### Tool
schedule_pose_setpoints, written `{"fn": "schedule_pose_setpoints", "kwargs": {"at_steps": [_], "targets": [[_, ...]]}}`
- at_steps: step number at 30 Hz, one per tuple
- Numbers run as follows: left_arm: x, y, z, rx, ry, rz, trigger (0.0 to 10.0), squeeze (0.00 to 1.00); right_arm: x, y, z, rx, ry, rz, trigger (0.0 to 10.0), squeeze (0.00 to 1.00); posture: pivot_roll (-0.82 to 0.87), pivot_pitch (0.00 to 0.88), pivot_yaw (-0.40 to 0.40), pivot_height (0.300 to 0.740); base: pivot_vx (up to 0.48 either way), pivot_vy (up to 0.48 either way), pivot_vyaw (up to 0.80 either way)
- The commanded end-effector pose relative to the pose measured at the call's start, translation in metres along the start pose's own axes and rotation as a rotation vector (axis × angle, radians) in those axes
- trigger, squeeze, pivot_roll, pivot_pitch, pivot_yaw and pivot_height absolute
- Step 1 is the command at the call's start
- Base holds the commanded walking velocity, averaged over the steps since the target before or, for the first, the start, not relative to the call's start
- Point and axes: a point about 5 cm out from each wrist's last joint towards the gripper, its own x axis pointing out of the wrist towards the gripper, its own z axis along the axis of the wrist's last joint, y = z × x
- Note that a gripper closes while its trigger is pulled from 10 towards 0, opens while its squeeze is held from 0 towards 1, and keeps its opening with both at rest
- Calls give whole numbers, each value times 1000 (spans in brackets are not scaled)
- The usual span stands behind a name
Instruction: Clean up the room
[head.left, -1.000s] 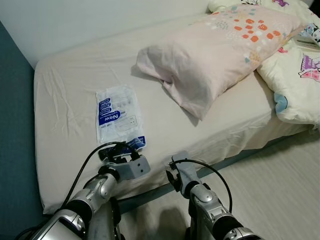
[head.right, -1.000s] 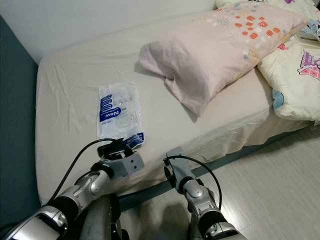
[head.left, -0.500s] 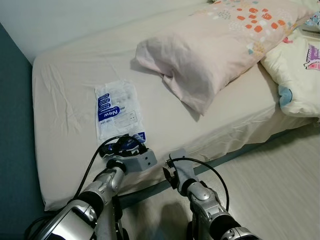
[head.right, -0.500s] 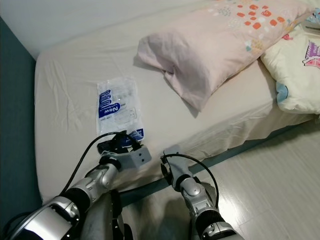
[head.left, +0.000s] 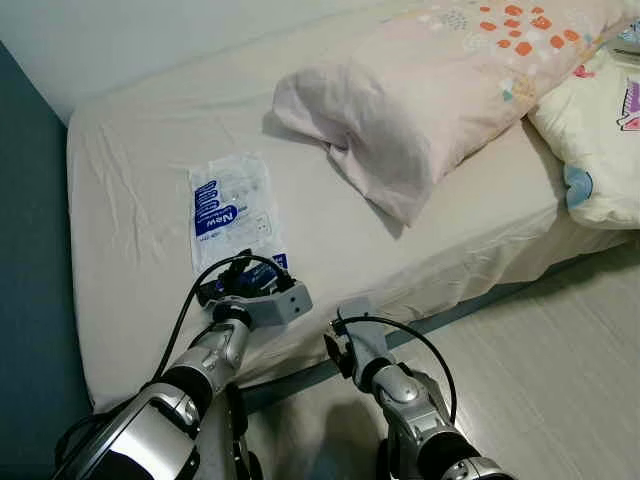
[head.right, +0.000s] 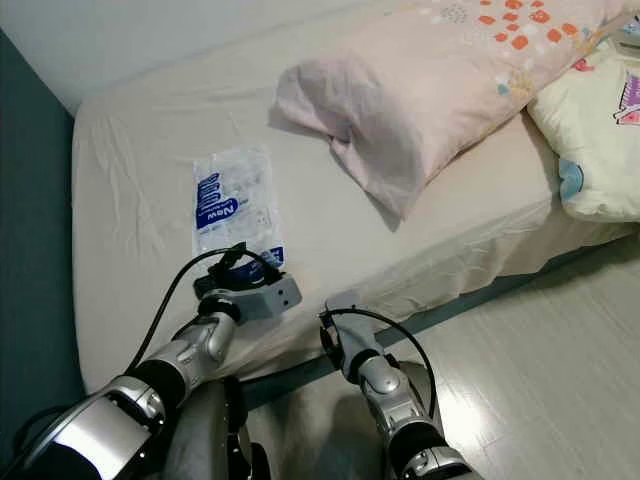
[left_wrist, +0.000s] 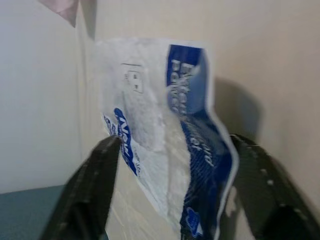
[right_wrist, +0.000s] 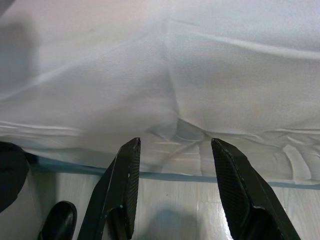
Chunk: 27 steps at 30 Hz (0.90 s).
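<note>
Left gripper reaching over the near edge of the bed, at the near end of the blue-and-white plastic packet. Fingers hidden here by the wrist block and cable, so spread or pinch not to be read from this view. Packet lying flat on the sheet, left of the pink pillow and well apart from it. Printed quilt bunched at the far right. Right gripper held low off the bed edge, over the pale floor.

Right eye view: same layout, left gripper touching or just over the packet's near blue corner.

Left wrist view: both black fingers spread wide, one either side of the packet's near end. Plastic raised and crumpled between them, not yet pinched.

Right wrist view: right gripper's fingers spread apart, holding nothing, pointed at the hanging sheet with floor below.

Judged progress: early. Reach to the packet apparently done; closing on it, lifting it and carrying it off all left. No bin or drop place to be seen. Pillow askew and quilt heaped, so probably more tidying after that. Thin, slippery plastic, likely to slide or fold out of a shallow pinch.
</note>
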Motion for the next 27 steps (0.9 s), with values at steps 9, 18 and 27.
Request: {"fn": "schedule_pose_setpoints", "kwargs": {"at_steps": [9, 18, 27], "targets": [[-9, -10, -13, 41, 32, -71, 0, 0, -3, 9, -10, 5, 31, 22, 10000, 0, -2, 414, 83, 571, 0, 0, 0], [-10, -11, -15, 30, 37, -81, 0, 0, -3, 9, -10, 2, 33, 25, 10000, 0, -2, 412, 83, 571, 0, 0, 0], [-10, -9, -18, 4, 50, -63, 0, 0, -3, 9, -11, -1, 33, 25, 10000, 0, -3, 407, 80, 571, 0, 0, 0]]}}
